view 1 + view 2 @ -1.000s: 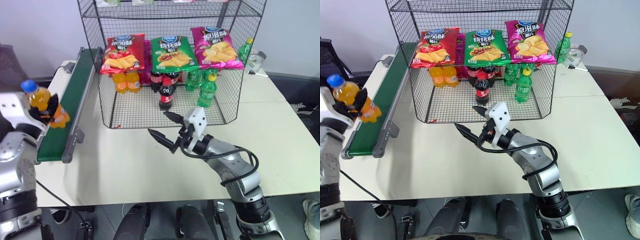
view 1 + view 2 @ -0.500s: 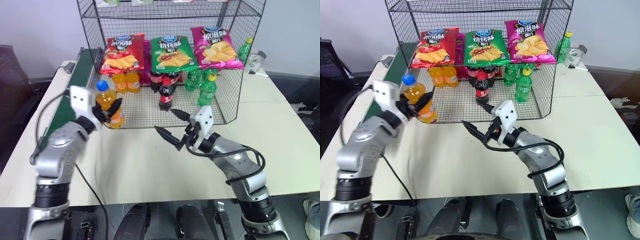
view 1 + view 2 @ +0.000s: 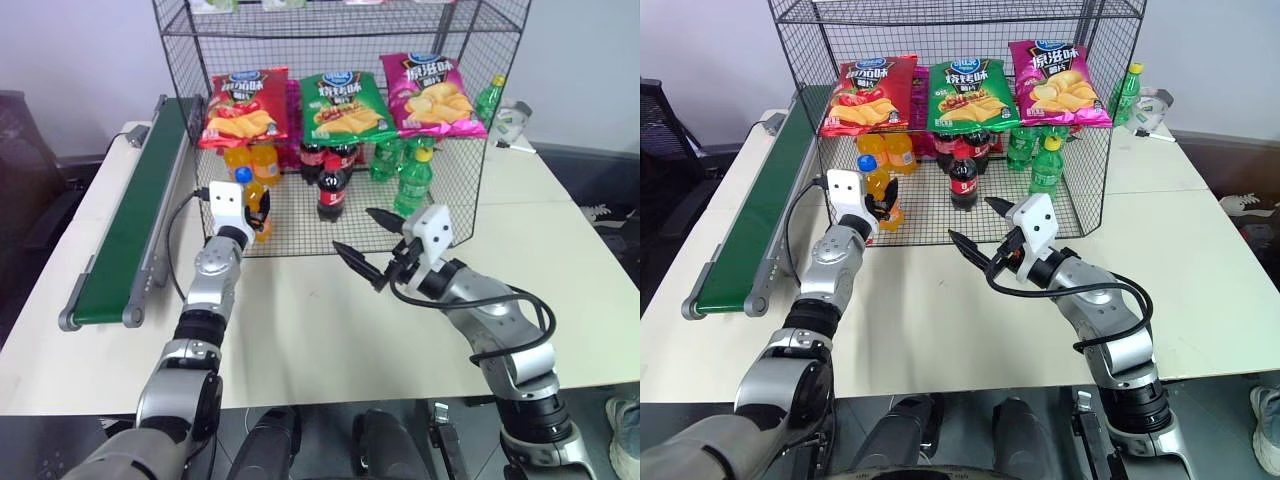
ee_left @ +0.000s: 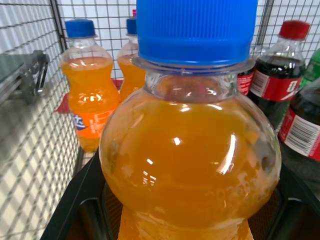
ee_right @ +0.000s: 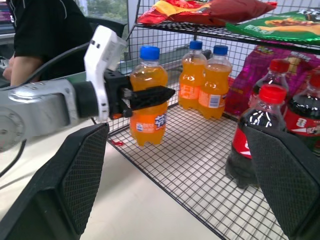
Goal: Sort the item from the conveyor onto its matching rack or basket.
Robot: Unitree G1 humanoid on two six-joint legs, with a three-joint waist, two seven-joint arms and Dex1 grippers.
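Note:
The item, an orange soda bottle point(image 3: 250, 196) with a blue cap, is upright at the front left corner of the rack point(image 3: 458, 212), just over its mesh floor. My left gripper point(image 3: 258, 210) is shut on the bottle's middle; the right wrist view shows its black fingers point(image 5: 150, 94) clamped round the bottle point(image 5: 147, 107). In the left wrist view the bottle point(image 4: 190, 150) sits between the jaws. My right gripper point(image 3: 352, 230) hangs open and empty above the table, in front of the rack's middle. The conveyor point(image 3: 140, 210) runs along the table's left side, with nothing on its belt.
In the rack's back left stand two orange bottles point(image 3: 252, 162), then cola bottles point(image 3: 332, 188) and green bottles point(image 3: 414, 180). Three crisp bags point(image 3: 343, 104) lie on the shelf above. A green bottle point(image 3: 490, 98) stands outside the rack. A person in black point(image 5: 35, 35) is behind the conveyor.
My left arm has swung right, forward and down from over the conveyor to the rack's front left corner, carrying the orange bottle. The right gripper has drifted slightly right, still open.

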